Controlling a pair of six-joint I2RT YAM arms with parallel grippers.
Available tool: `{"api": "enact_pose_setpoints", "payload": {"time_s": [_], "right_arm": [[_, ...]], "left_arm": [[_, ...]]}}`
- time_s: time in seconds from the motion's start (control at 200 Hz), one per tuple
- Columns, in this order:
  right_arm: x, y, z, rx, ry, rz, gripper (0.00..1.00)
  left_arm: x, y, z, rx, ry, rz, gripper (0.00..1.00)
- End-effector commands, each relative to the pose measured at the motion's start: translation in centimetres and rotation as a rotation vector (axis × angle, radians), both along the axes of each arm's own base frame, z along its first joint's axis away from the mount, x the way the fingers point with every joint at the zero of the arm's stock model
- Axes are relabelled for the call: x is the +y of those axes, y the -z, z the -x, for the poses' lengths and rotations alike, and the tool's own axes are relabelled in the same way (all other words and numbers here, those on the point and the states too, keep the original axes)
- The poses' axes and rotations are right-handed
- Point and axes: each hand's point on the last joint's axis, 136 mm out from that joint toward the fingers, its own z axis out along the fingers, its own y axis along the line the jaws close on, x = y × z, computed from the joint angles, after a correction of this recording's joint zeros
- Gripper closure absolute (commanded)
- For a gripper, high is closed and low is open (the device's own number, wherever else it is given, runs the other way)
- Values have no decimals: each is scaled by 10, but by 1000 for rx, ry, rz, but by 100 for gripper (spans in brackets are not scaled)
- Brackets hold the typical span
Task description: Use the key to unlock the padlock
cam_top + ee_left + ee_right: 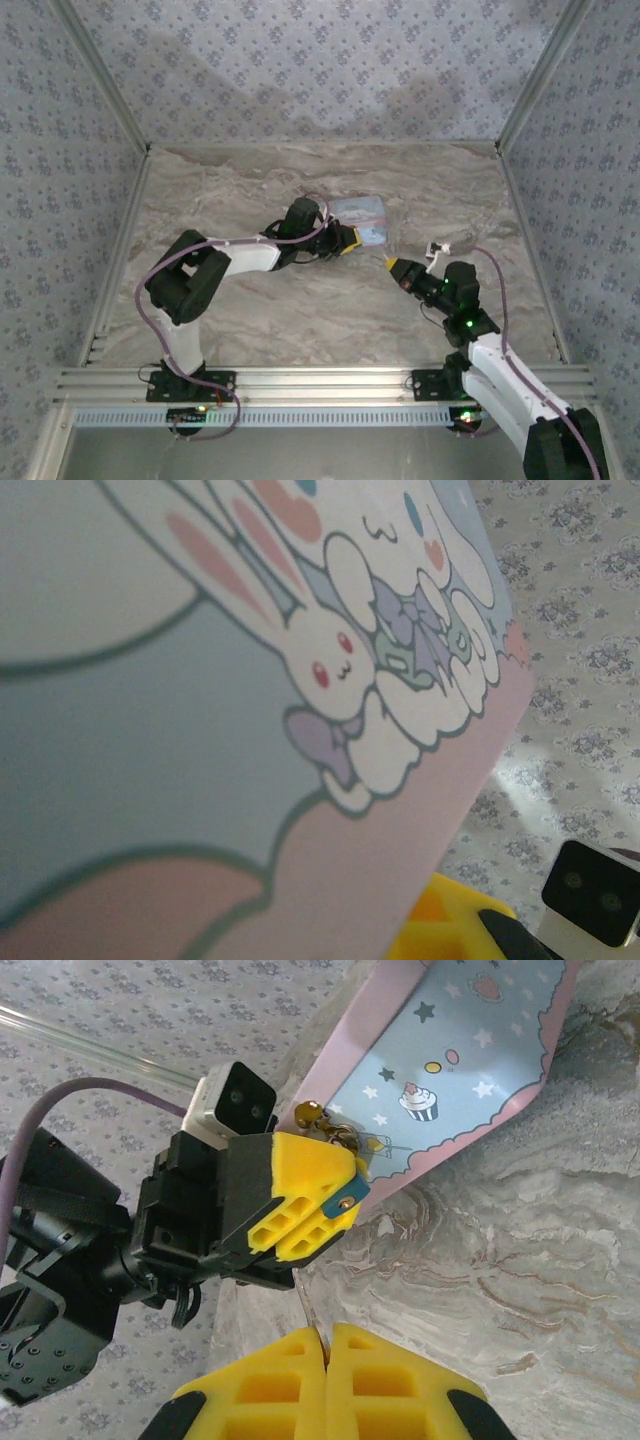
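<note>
The tin carries cartoon print rather than lettering. The left wrist view shows a white long-eared rabbit with pink-lined ears and red eyes, a purple bow and a pink scalloped band on the tin. In the right wrist view, its pale blue face shows a cupcake, stars and small hearts inside a pink border.

In the overhead view the left arm bends up from the lower left and reaches to the centre of the bench. Its left pincer is against the tin's near edge.

At centre left of the right wrist view, the left pincer is narrow, and the small bluish padlock appears clamped at its tip, just below the tin's brass clasp.

The right arm comes in from the lower right, with the right pincer near the left one. Its yellow pads are pressed together at the bottom centre of its own view. A thin pale sliver, the key, pokes up from their seam toward the padlock.
</note>
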Motion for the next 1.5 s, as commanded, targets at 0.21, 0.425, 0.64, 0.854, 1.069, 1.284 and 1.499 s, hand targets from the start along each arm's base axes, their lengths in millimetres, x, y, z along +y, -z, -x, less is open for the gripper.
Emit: {"api": "enact_pose_setpoints", "payload": {"time_s": [0.21,0.425,0.64,0.854,1.069,1.284,1.499], "right_arm": [[18,-7,-18,1,-3,-54,100],[23,1,-26,27,4,-89,100],[32,1,-34,18,-12,-113,100],[39,-2,-38,-9,-39,-70,100],[42,-5,-44,-9,-44,-86,100],[46,-4,-48,-4,-53,-97,100],[48,0,-49,7,-56,-97,100]], "left_arm": [[-4,-50,-3,-86,14,105,100],[-4,-53,-4,-91,11,129,100],[-4,-57,-5,-102,7,147,100],[-5,-59,-5,-102,7,166,100],[-5,-62,-4,-107,9,178,100],[-5,-60,-4,-101,6,181,100],[-5,-61,-4,-103,5,190,100]]}}
